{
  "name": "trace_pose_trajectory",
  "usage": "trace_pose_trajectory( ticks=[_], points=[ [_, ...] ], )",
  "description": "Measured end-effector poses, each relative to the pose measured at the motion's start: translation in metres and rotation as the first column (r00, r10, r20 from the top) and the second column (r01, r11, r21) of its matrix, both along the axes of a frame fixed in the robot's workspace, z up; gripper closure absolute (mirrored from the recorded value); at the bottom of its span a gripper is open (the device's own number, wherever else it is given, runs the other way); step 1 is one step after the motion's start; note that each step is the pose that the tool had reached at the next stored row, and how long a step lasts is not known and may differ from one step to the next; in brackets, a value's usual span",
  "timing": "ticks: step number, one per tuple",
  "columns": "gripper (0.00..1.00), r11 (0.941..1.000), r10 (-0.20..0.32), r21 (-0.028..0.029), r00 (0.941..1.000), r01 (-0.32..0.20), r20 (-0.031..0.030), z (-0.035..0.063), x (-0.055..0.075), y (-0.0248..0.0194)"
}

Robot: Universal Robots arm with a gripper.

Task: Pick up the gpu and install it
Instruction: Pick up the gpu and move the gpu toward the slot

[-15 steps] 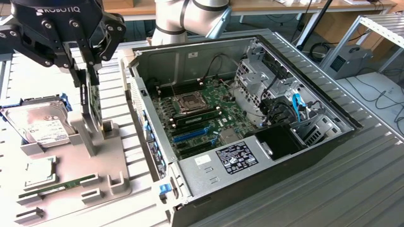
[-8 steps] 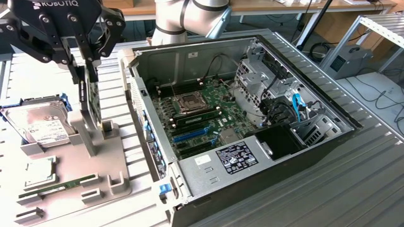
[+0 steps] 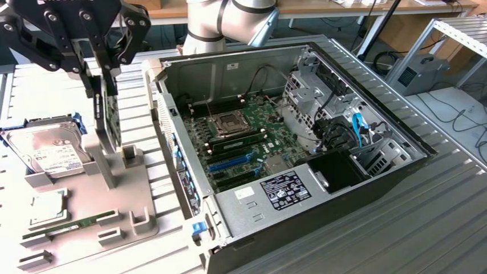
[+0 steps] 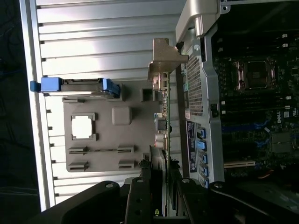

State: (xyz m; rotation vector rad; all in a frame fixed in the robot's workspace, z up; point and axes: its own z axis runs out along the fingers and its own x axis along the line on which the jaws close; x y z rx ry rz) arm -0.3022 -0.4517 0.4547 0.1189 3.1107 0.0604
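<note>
The black, angular tool [image 3: 101,68] is clamped on the top edge of the gpu [image 3: 106,114], a thin flat black card hanging upright and edge-on over the matte grey moulded holder [image 3: 141,188] on the ribbed metal counter [image 3: 426,228]. In the wrist view, its bent silver bracket [image 4: 164,58] juts from the card's end. Near the card stands the open steel computer case [image 3: 396,137], with its green motherboard [image 3: 263,123] exposed. A boxy silver hard drive [image 3: 45,154] rests in the holder.

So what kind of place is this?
Probably a robotics lab or workshop: a robot arm whose gripper holds a gpu beside an open computer case on a metal bench, and a hard drive in a grey holder.
</note>
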Motion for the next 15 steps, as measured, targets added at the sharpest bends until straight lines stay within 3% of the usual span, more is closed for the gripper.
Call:
trace_pose_trajectory(
  ticks=[15],
  points=[
    [0.74,1.0000,0.000,0.0000,1.0000,0.000,-0.0001,0.0095,0.0001,0.0000]
  ],
)
